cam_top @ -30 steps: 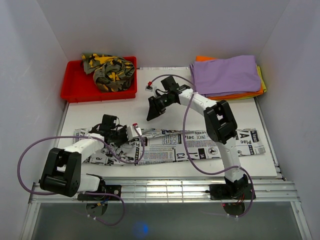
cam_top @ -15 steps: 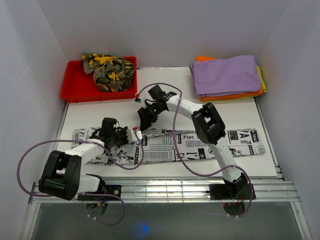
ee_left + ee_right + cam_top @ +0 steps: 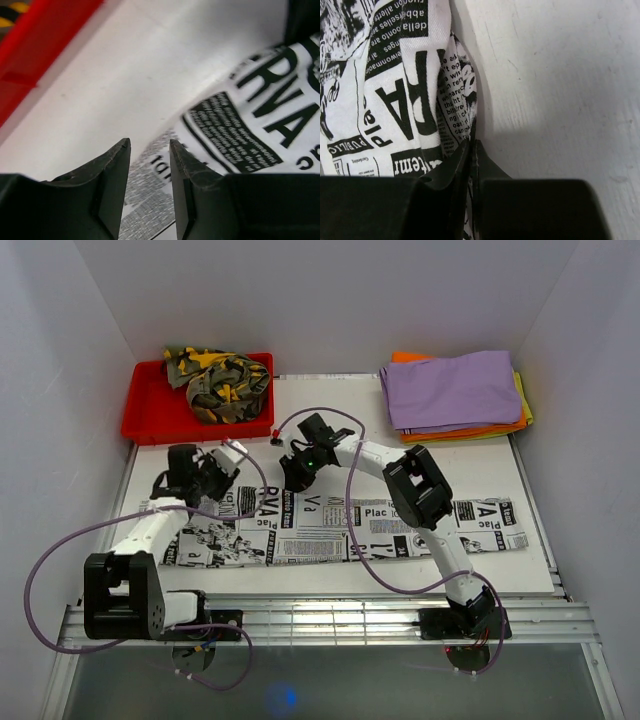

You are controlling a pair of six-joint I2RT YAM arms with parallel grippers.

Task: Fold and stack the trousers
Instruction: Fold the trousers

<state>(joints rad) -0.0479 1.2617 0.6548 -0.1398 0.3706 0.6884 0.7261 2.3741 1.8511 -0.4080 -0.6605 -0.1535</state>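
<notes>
Lying flat on the white bench (image 3: 500, 470), the newspaper-print trousers (image 3: 320, 535) stretch in a long band from the left side to the right side, in front of both arm bases.

The right arm (image 3: 420, 490) reaches across to the left, and its tip is at the far edge of the trousers, near the middle of the bench. In the right wrist view the right jaws are pressed together, and a small fold of the printed cloth (image 3: 380, 100) goes up between their tips, so they are clamped on the edge of the trousers. Beside this fold the bench (image 3: 560, 75) is bare.

The left arm (image 3: 150, 530) points to the far left part of the band. The left jaws are apart with nothing between them. They hang over the edge of the cloth (image 3: 260, 120), where big black letters are printed.

At the far left corner a red tray (image 3: 150, 425) holds the camouflage trousers (image 3: 215, 380) in a loose heap. At the far right corner is a pile of folded cloths (image 3: 455, 390), purple on top and orange and yellow below.
</notes>
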